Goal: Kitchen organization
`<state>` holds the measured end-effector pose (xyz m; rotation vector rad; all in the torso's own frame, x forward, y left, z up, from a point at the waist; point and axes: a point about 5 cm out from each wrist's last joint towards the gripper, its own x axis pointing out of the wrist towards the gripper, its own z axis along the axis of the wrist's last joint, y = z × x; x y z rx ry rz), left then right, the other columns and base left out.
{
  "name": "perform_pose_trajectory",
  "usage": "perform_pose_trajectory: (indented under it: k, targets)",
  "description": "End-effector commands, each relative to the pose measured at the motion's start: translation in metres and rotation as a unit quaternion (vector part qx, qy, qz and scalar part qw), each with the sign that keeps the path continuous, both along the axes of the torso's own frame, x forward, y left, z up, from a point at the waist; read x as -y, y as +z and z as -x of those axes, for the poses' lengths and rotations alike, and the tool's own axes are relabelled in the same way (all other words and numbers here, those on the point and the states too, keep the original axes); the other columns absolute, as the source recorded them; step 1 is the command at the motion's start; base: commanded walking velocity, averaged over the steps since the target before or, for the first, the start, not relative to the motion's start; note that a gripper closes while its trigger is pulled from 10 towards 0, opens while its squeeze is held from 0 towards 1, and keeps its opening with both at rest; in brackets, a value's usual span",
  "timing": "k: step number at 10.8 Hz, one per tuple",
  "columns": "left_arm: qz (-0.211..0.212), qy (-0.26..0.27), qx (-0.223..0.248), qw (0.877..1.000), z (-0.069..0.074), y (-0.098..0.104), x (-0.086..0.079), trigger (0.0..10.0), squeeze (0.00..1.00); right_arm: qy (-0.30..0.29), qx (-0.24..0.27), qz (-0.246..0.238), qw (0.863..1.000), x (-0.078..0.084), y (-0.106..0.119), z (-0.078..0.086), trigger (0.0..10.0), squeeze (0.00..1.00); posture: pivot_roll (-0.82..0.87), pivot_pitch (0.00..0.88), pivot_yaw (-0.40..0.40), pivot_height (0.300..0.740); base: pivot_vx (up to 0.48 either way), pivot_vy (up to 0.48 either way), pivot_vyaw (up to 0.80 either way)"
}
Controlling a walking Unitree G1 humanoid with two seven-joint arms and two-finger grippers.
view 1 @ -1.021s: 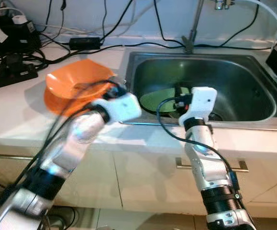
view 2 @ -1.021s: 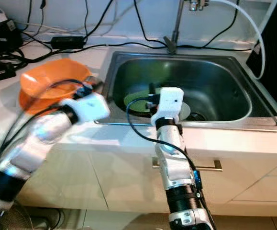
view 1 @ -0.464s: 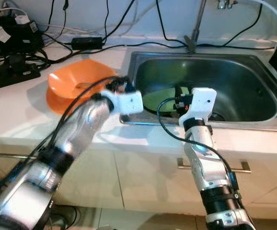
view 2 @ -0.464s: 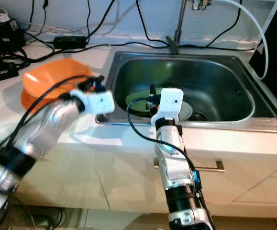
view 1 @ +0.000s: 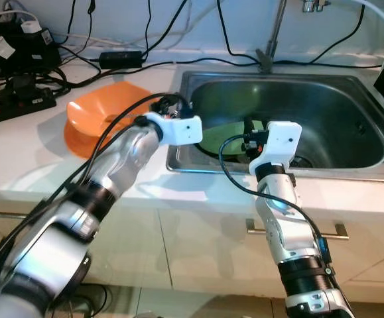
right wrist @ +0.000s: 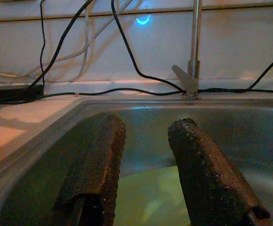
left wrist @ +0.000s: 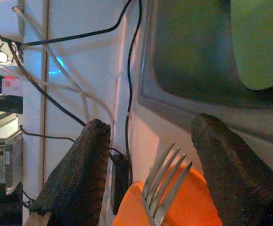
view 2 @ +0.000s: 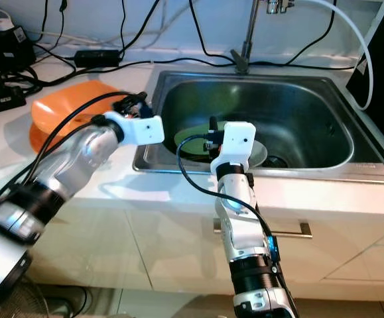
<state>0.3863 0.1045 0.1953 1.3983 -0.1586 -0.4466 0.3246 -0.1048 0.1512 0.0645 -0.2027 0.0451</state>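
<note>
Honestly, biggest risk sits w/ the largest thing: the stainless steel sink basin (view 1: 351, 126), far right of the white countertop (view 1: 26, 159). Both arms crowd its near-left rim, so a careless reach could knock metal on metal or snag one of the black cables (view 1: 178, 40) trailing along the far wall.

Inside the basin lies a flat light-green plate (view 2: 193, 142), left of centre, partly hidden behind the right arm. The right gripper (right wrist: 143, 174) hovers over it, fingers apart & empty, plate just beyond the tips. If it drops too steeply the fingers prob. skid on the flat face instead of catching an edge.

Next down: the orange plastic bowl (view 1: 102, 119), on the counter just left of the sink, near the rim. It holds a silver metal fork (left wrist: 162, 181), tines toward the sink. The left gripper (left wrist: 148, 174) is over the bowl's sink-side edge, fingers spread wide either side of the fork, not touching as far as I can tell. Closing off-centre could flick the fork out or tip the light bowl; a push might slide it toward the power strip (view 1: 16, 103) at far left.
</note>
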Motion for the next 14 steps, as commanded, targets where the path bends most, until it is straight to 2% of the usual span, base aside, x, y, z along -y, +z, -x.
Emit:
perform_pose_trajectory:
  k: [1, 4, 5, 6, 12, 14]
  targets:
    - [-0.012, 0.004, -0.002, 1.0, -0.004, -0.001, 0.001, 10.0, 0.0, -0.002, 0.007, 0.002, 1.0, -0.001, 0.004, -0.003, 10.0, 0.0, -0.06, 0.0, 0.037, 0.74, 0.0, 0.0, 0.0]
    - [-0.03, 0.02, -0.002, 0.999, -0.009, -0.006, 0.003, 10.0, 0.0, -0.004, 0.006, 0.003, 1.0, 0.0, 0.004, -0.003, 10.0, 0.0, -0.06, 0.0, 0.038, 0.74, 0.0, 0.0, 0.0]
    - [-0.027, 0.024, 0.0, 0.999, -0.011, -0.006, 0.003, 1.1, 0.0, -0.004, 0.007, 0.003, 1.0, 0.0, 0.004, -0.003, 10.0, 0.0, -0.06, 0.0, 0.038, 0.74, 0.0, 0.0, 0.0]
    - [-0.026, 0.028, 0.009, 0.999, -0.012, -0.005, 0.003, 0.0, 0.0, -0.005, 0.007, 0.003, 1.0, 0.0, 0.004, -0.003, 10.0, 0.0, -0.06, 0.0, 0.036, 0.74, 0.0, 0.0, 0.0]
    - [-0.021, 0.029, 0.033, 0.999, -0.014, 0.001, 0.005, 0.0, 0.0, -0.004, 0.007, 0.004, 1.0, 0.0, 0.005, -0.004, 10.0, 0.0, -0.06, 0.0, 0.03, 0.74, 0.0, 0.0, 0.0]
    - [-0.013, 0.026, 0.053, 0.998, -0.015, 0.01, 0.006, 0.0, 0.0, -0.003, 0.006, 0.004, 1.0, 0.0, 0.004, -0.004, 10.0, 0.0, -0.05, 0.0, 0.027, 0.74, 0.0, 0.0, 0.0]
